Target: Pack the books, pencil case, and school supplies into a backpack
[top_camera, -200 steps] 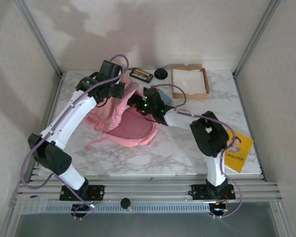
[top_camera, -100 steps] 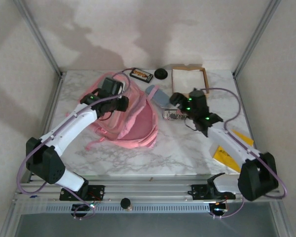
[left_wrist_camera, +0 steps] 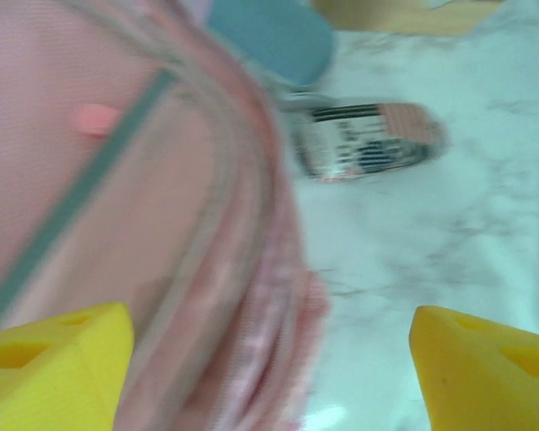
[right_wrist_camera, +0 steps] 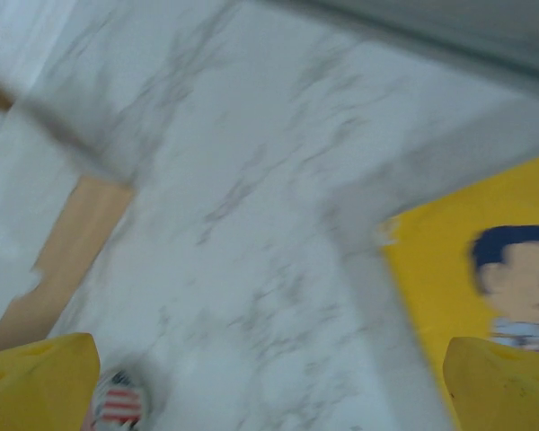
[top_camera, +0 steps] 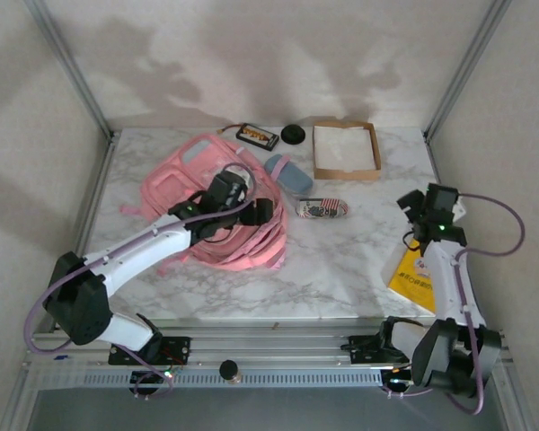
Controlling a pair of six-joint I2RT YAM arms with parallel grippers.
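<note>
The pink backpack (top_camera: 184, 193) lies flat on the left half of the table, and its blurred fabric edge (left_wrist_camera: 162, 224) crosses the left wrist view. My left gripper (top_camera: 256, 212) hovers open over the backpack's right edge, with fabric below the gap between its fingers (left_wrist_camera: 269, 332). The striped pencil case (top_camera: 322, 208) (left_wrist_camera: 368, 139) lies on the marble right of the backpack. The yellow book (top_camera: 415, 274) (right_wrist_camera: 485, 260) lies at the right front. My right gripper (top_camera: 417, 214) (right_wrist_camera: 269, 359) is open and empty above bare marble beside that book. The dark brown book (top_camera: 257, 136) lies at the back.
A cardboard tray with white lining (top_camera: 346, 150) stands at the back right. A black round object (top_camera: 294, 135) sits beside the brown book. A grey-blue oblong thing (top_camera: 287, 172) lies against the backpack's top right. Metal frame posts stand at the table's corners.
My right arm swung from the backpack out to the right edge. My left arm moved forward and right across the backpack, which now lies flatter. The pencil case lies uncovered on the table.
</note>
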